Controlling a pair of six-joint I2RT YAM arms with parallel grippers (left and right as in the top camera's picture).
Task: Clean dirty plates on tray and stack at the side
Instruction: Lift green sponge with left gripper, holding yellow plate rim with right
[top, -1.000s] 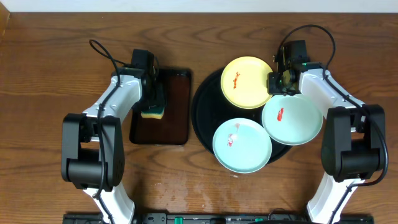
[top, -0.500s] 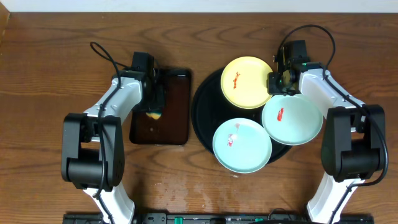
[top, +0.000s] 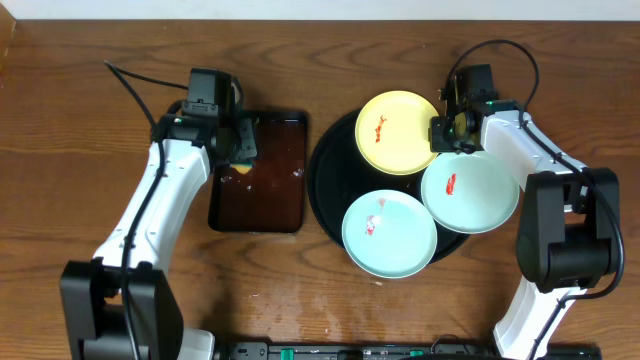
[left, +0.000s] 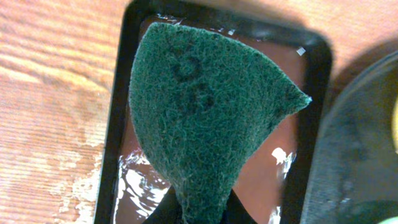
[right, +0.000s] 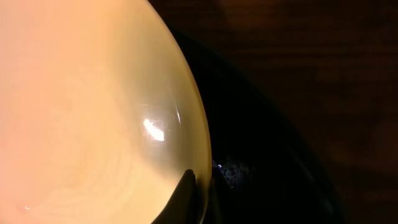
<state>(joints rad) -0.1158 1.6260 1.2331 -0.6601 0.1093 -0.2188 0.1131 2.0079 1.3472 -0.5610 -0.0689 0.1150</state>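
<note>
Three plates lie on the round black tray (top: 325, 170): a pale yellow plate (top: 398, 132) at the back and two pale blue-white plates (top: 390, 234) (top: 470, 190) nearer me, each with a red smear. My right gripper (top: 443, 135) is shut on the yellow plate's right rim; in the right wrist view the fingers (right: 186, 186) pinch the edge of that plate (right: 81, 112) over the tray (right: 261, 162). My left gripper (top: 243, 158) is shut on a sponge (left: 205, 118), green scouring side towards the camera, held just above the brown tray (left: 311, 81).
The rectangular dark brown tray (top: 270, 200) lies left of the black tray, and wet patches shine on its floor. Bare wooden table (top: 80, 120) stretches to the left and along the front. Cables loop behind both arms.
My left gripper shut on the sponge and raised it off the brown tray, with the left arm swinging back and left. The right gripper stays on the yellow plate's rim.
</note>
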